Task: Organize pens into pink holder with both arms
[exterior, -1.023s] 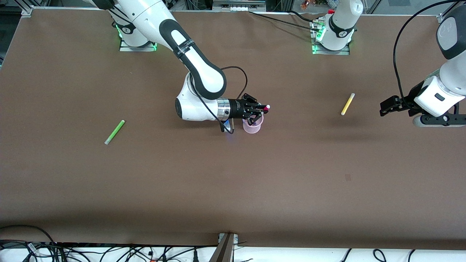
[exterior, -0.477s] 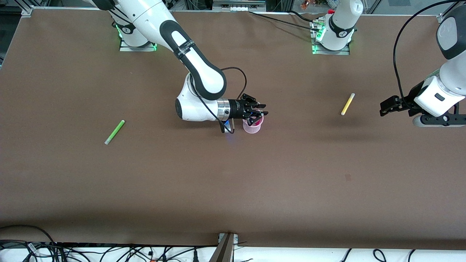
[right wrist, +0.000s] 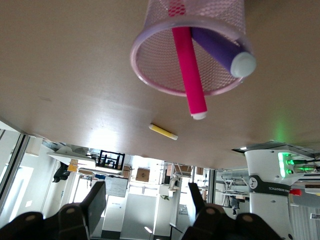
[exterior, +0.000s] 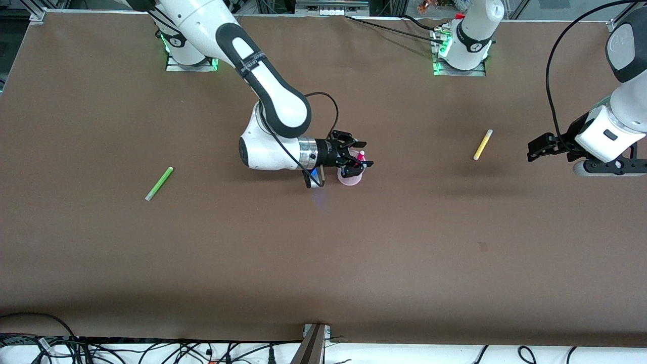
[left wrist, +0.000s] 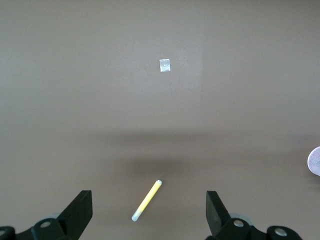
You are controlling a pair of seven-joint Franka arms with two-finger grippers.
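Centrally on the brown worktop [exterior: 323,263]: pink holder [exterior: 350,177], a mesh cup standing upright, with the magenta pen [right wrist: 189,70] and the purple pen [right wrist: 220,50] leaning inside it, pale tips poking above the rim. Right tool [exterior: 360,156] over the holder, fingers [right wrist: 97,202] spread apart and holding nothing, the magenta pen free of them. Right arm [exterior: 263,86] reaching in from its base at the top of the front view.

Off toward the left arm's end of the worktop: yellow pen [exterior: 482,144] lying flat, well apart from the holder. Left tool [exterior: 540,147] in the air just beside the yellow pen, over bare worktop, fingers [left wrist: 80,212] fully apart, empty; seen from the left wrist, the yellow pen [left wrist: 147,200] between the two fingers' lines but down on the surface. Left arm [exterior: 616,116] waiting.

Toward the right arm's end: green pen [exterior: 159,183] lying flat, alone, slightly nearer the front camera than the holder.
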